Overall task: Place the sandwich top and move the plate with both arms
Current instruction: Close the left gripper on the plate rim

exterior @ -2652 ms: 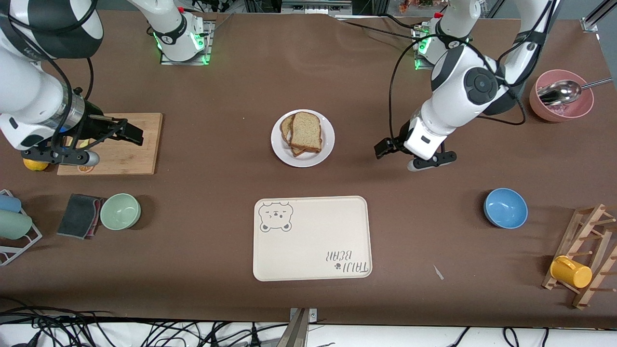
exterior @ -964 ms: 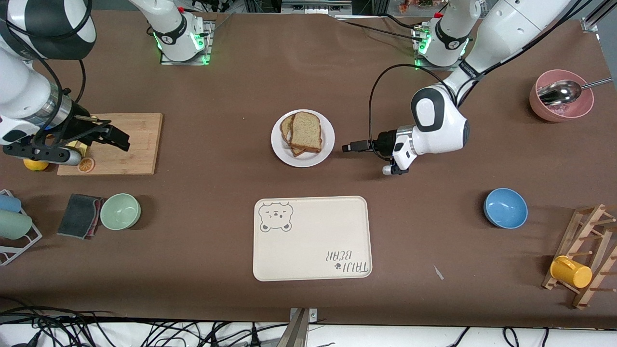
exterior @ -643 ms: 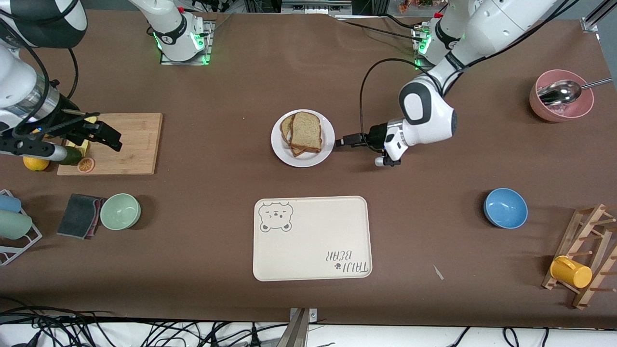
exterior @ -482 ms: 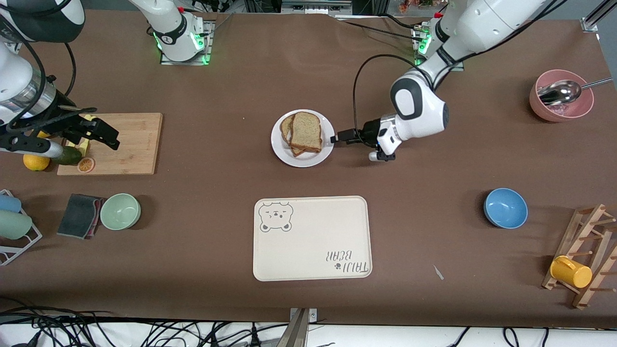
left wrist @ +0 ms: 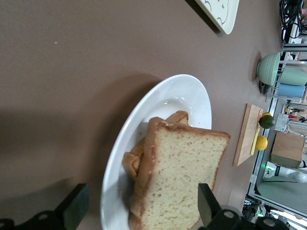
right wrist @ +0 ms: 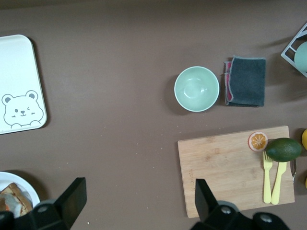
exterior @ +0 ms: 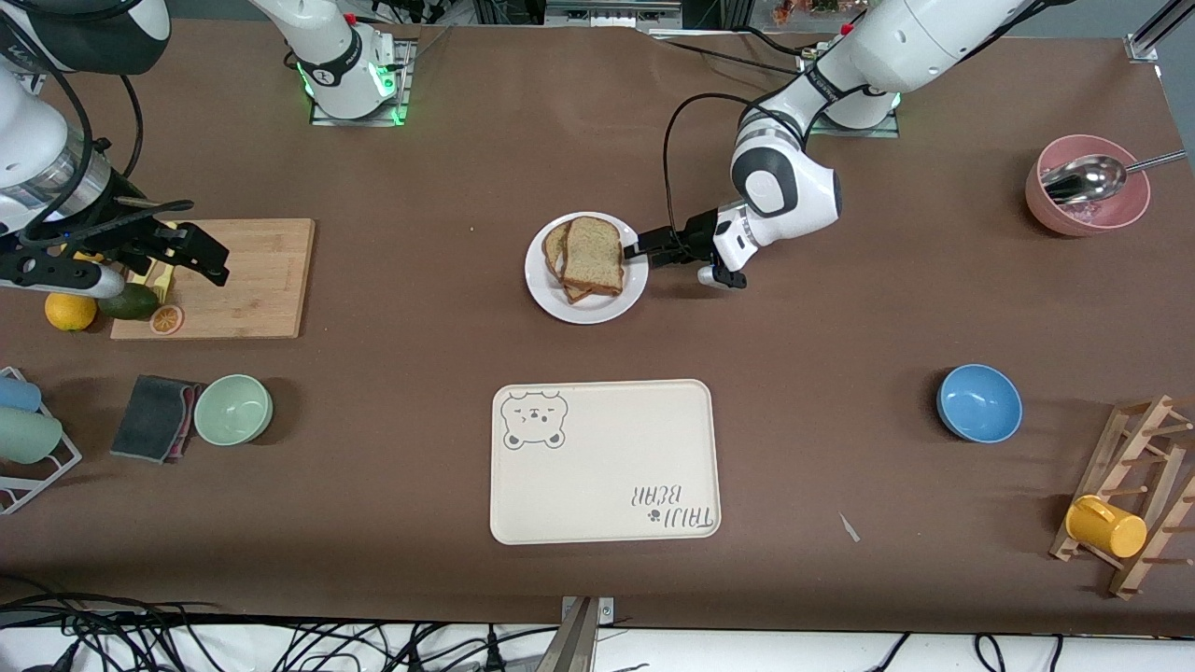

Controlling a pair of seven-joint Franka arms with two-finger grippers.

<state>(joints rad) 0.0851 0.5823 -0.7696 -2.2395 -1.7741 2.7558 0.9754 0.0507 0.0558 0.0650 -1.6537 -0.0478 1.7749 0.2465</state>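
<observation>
**Left pincer at the plate's rim, right pincer parked over the board**

Left pincer (exterior: 639, 250) sits low at the edge of the plate (exterior: 544, 285), at about three o'clock on its rim as the front view shows it, toward the left arm's end of the surface (exterior: 840, 448). Its fingers are spread apart with nothing between them yet; in the left wrist view one dark fingertip (left wrist: 76, 206) shows either side of the plate (left wrist: 192, 93), which suggests they straddle the rim, ready to close on it. Whether either pad already touches the china I cannot tell.

The sandwich top (exterior: 592, 254) already lies on the stack in the middle of the plate, its long axis running roughly twelve to six o'clock, slightly skewed over the slice below. From the left pincer it lies at nine o'clock, close by. By my reading the placing is done and the plate move is what remains.

Right pincer (exterior: 205, 257) hangs over the wooden cutting board (exterior: 261, 289), open and empty, well apart from the plate at about nine o'clock from it, so the left arm is much the nearer.

Filling under the top slice is mostly covered, and the right wrist view shows only a sliver of the plate (right wrist: 24, 184).
</observation>
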